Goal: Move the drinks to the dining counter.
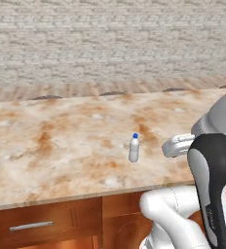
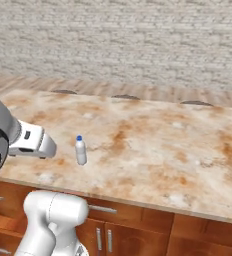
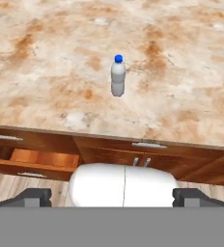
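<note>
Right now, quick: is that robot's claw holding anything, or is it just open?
Gripper: open, holding nothing; the slim whitish clear bottle with the blue cap stands apart from it on the beige marble-look counter.

arm shell: glossy white, rounded tubular links, smooth and bulbous at the elbow
joint covers: dark grey to black, oval, with a lighter grey rim
marking: small pale lettering on the black link, too small to read
hand housing: white-grey, boxy with rounded edges
finger tips [image 3: 35,197]: small, dark grey, blocky
seam: thin dark line down the white link
</note>
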You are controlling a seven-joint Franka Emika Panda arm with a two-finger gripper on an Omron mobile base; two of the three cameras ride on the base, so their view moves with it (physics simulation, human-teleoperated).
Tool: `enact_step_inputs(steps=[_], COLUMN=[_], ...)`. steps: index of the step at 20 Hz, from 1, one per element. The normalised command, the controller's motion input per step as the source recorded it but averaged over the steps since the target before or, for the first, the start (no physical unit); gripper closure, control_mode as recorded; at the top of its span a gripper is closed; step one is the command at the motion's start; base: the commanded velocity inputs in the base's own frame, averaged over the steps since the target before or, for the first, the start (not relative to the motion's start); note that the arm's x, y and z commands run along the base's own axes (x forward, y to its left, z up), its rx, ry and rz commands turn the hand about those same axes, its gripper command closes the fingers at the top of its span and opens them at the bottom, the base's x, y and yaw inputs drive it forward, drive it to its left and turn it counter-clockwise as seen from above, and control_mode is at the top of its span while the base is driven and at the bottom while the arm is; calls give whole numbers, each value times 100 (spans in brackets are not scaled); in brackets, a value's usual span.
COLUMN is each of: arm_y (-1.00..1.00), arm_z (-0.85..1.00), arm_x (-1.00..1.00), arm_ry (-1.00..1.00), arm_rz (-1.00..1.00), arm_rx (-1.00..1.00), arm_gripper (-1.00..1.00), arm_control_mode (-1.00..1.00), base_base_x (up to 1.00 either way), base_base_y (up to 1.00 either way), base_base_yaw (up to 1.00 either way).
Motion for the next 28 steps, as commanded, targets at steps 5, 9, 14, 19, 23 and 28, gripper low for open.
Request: enact_step_inputs(steps=[5,9,14,19,23,28], arm_y=[0,0,0,0,0,0], arm_z=[0,0,0,0,0,0], arm_x=[0,0,0,0,0,0], arm_ry=[0,0,0,0,0,0], arm_rz=[0,0,0,0,0,0], arm_rx=[0,0,0,0,0,0], arm_gripper=[-100,-100,-100,-100,-100,-100], arm_control_mode=[100,100,100,100,100,100], base_base_x=[-30,0,0,0,0,0], base_base_y=[58,69,18,0,0,8], base_base_yaw=[30,87,100,100,100,100])
